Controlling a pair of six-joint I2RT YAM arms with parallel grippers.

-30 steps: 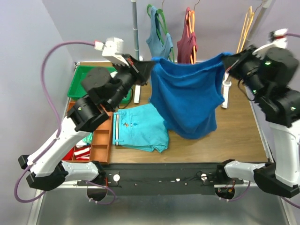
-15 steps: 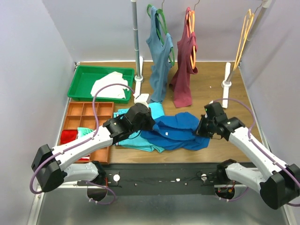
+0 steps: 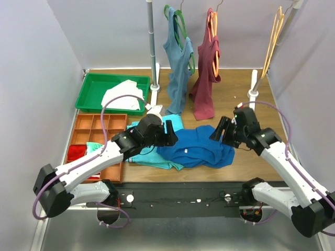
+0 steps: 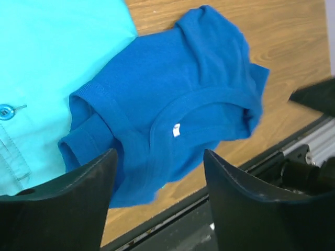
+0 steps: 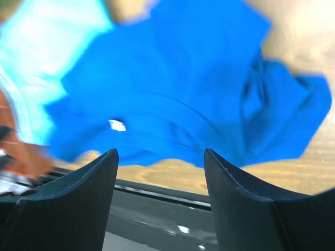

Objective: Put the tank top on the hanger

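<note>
The tank top (image 3: 196,149) was found crumpled on the table (image 3: 235,94) toward 6 o'clock, its 9 o'clock edge lapped over a folded turquoise garment (image 3: 149,154). The left gripper (image 3: 170,133) was poised near its 10 o'clock corner and the right gripper (image 3: 220,129) near its 2 o'clock corner. The jaws of both were spread wide and nothing was held.

A pinch at the lapped edge could be judged likely to catch the turquoise cloth as well. The soft, matte knit was doubled in limp folds, so that a strap might be taken together with the body and an armhole left shut. A ribbed neckline with a small white label (image 4: 175,130) was shown.

The hanger (image 3: 274,34), a thin, smooth orange triangle, was hung well apart at 1 o'clock, where it could be set swinging or knocked off its hook
</note>
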